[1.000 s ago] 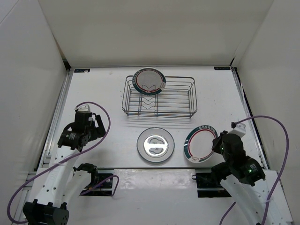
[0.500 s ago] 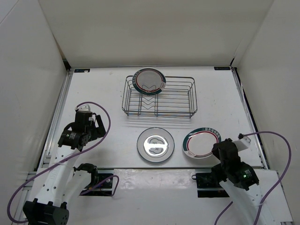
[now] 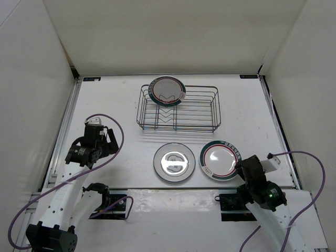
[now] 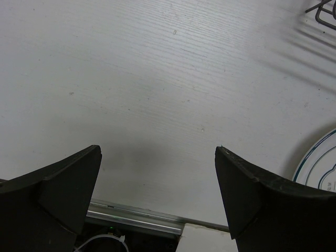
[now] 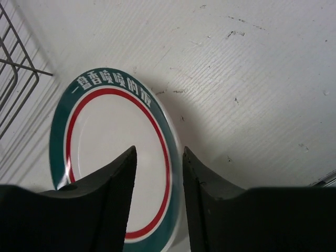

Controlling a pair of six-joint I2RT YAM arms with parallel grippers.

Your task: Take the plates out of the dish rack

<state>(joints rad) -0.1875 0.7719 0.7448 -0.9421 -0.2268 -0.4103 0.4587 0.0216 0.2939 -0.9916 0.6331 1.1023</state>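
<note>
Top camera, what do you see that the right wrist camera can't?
Only the top camera shows the upright plate in the dish rack and the grey plate flat on the table. Only the right wrist camera shows the white writing on a teal rim up close, with the right gripper parted over it. Both show the teal-and-red plate lying flat and some of the rack's wires.

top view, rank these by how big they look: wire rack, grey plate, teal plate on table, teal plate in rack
silver wire dish rack
grey-rimmed white plate and teal-rimmed plate on the table: alike
teal-rimmed plate standing in the rack: tilted, farther
</note>
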